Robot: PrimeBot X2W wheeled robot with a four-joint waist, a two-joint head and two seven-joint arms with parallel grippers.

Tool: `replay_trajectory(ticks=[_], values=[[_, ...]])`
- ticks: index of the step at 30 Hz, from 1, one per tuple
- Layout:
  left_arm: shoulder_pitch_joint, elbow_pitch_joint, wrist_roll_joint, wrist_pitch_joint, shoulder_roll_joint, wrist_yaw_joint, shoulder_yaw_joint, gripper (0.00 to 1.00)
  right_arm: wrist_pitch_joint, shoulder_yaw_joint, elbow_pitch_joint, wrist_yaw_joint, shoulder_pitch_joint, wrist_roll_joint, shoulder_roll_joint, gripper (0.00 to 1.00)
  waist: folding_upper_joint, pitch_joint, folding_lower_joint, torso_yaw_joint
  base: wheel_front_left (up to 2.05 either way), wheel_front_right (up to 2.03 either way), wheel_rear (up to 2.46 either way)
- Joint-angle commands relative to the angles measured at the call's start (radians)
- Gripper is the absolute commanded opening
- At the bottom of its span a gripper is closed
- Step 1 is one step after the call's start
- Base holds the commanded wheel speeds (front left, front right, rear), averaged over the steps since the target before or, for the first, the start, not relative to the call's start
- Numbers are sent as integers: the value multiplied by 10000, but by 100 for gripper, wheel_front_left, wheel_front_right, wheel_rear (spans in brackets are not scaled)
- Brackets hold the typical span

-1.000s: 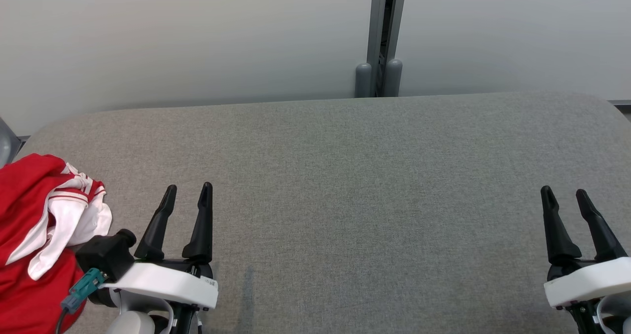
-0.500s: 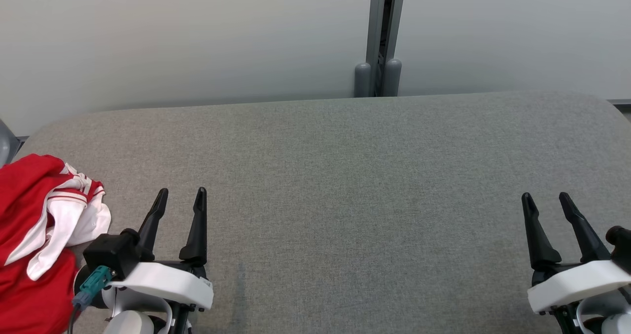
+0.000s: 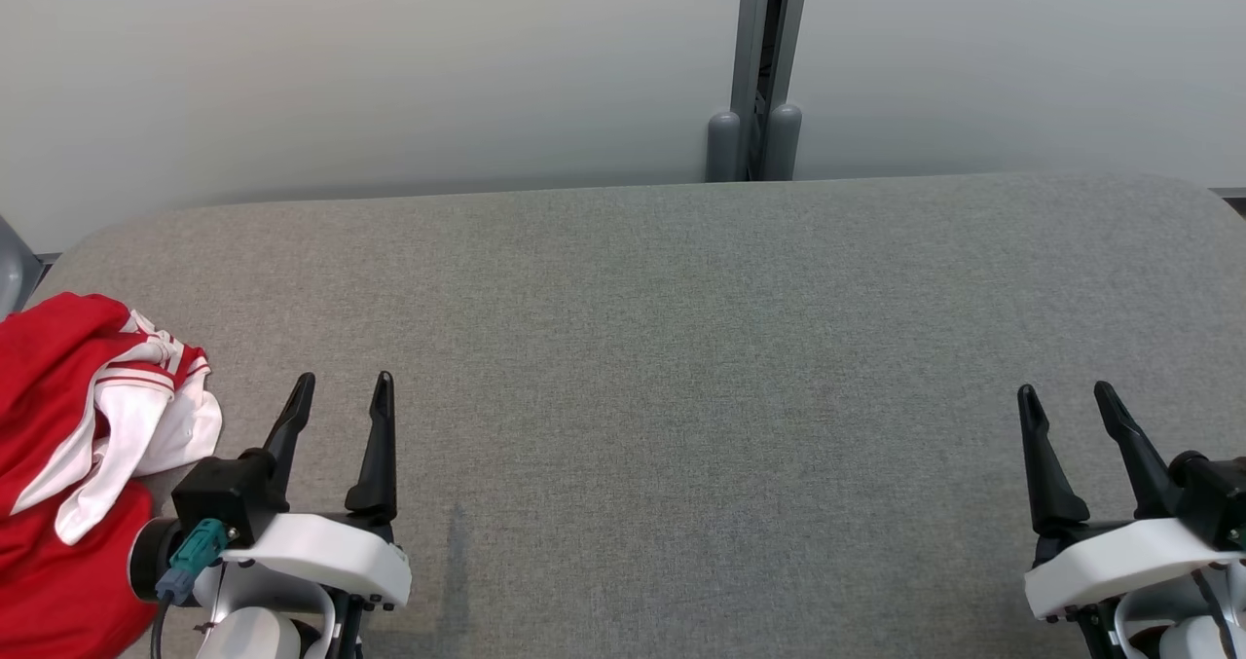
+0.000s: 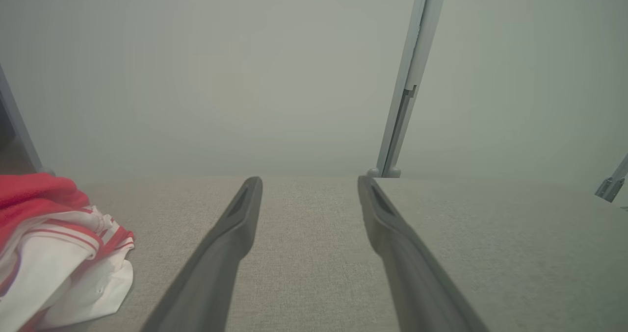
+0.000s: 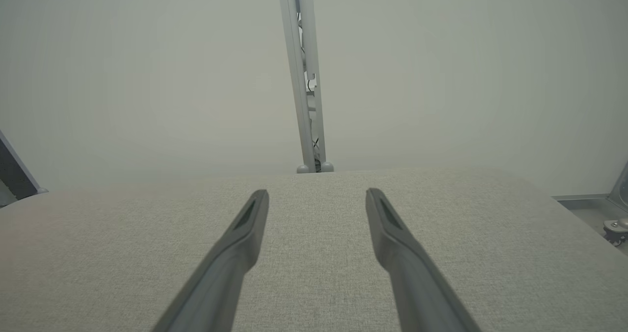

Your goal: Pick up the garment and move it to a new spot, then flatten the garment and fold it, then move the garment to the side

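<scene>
Lying crumpled at the near left corner of the desk (image 3: 681,328), the garment (image 3: 58,425) is a red heap with white folds and thin red stripes along a white band. Part of it runs past the left edge of the head view. Its white fold faces right, toward the left claw (image 3: 343,379).

That claw hovers low over the desk just beside the garment. Its two dark fingers are spread wide, point at the far wall and have hold of nothing. The fingers themselves stand apart from the cloth. I cannot tell whether the black block on the wrist, with its teal plug (image 3: 190,552), brushes the white fold.

The right claw (image 3: 1063,386) sits at the near right, well apart from the garment. It is also spread wide, empty, and pointing the same way. Grey woven covering stretches between the two claws.

Behind the rounded far edge of the desk stands a pale wall (image 3: 389,75). A grey post (image 3: 764,55) rises against it, a little right of the middle, with two rounded caps at its foot.
</scene>
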Motion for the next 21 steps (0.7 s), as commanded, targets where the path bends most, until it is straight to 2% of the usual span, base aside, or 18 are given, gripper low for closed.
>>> replay_trajectory(ticks=[1, 21], values=[[-200, -9, 188, -42, 37, 63, 51, 100, -119, 0, 36, 16, -197, -217, -65, 100, -1, 4, 0, 3, 0, 0, 0], [-318, 619, 1053, 198, 0, 361, 181, 100, -611, -156, 399, 19, -235, -1177, 173, 100, -1, 12, 0, 43, 0, 0, 0]])
